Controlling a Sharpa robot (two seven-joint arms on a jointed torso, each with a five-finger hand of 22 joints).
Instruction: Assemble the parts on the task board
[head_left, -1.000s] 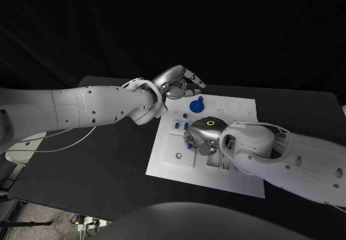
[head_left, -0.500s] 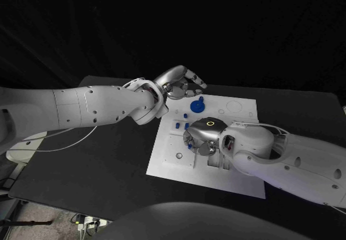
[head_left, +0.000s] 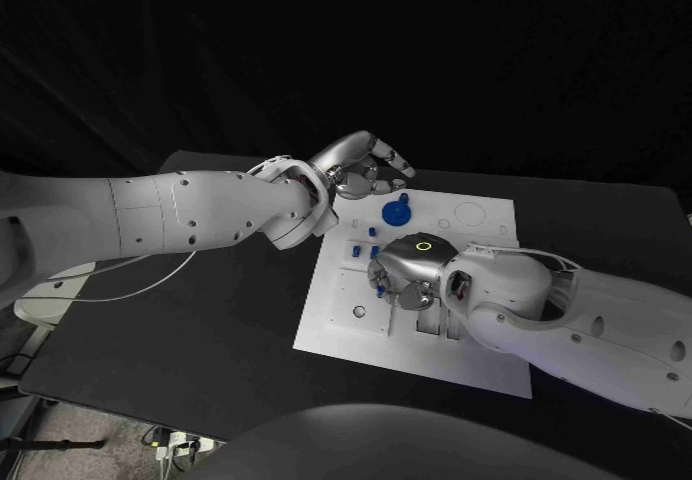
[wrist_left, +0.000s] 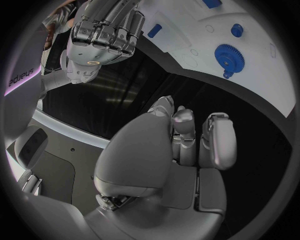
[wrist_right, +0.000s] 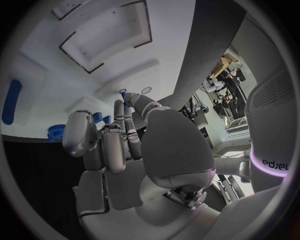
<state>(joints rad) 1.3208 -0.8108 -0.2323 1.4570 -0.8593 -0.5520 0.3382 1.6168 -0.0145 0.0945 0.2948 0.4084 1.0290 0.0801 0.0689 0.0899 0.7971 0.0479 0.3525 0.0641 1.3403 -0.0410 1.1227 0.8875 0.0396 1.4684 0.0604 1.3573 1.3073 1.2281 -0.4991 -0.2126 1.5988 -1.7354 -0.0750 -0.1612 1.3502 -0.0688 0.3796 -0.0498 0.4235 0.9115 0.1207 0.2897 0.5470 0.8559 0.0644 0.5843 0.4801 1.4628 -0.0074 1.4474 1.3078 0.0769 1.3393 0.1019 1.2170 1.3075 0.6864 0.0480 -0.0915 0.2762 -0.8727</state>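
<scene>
**A:** Which hand is sitting nearer the parts?

**B:** The right hand (head_left: 408, 272). It is hovering over the middle of the task board (head_left: 483, 355), knuckles up, fingers pointing down at the board face. The left hand (head_left: 361, 165) is hanging off the board's far-left corner, over the black table (head_left: 173, 330), and not touching anything.

**A:** Is either one holding anything?

**B:** The left one is curling its fingers (wrist_left: 215, 137) loosely with nothing inside, so a partly open, empty hand. For the right one I cannot tell. Its fingers (wrist_right: 80, 132) are bunching close together, and small blue pieces (wrist_right: 97, 118) are showing just past the tips, but I am not seeing whether they are pinched or merely lying on the board behind.

**A:** And where is the blue gear lying relative to the board?

**B:** The blue gear (head_left: 394, 212) is lying flat near the board's far edge, toward its left side, with a short blue tab sticking out of it. It is sitting between the two hands: just beside the left hand and a little beyond the right hand's knuckles.

**A:** Anything else close to the right hand?

**B:** A blue elongated peg (wrist_right: 10, 101) is lying on the board off to one side of it, long axis roughly along the board's left edge. My read: the right hand is doing the placing, and the target is lying straight below its fingertips, so the approach is going down, not sideways.
</scene>
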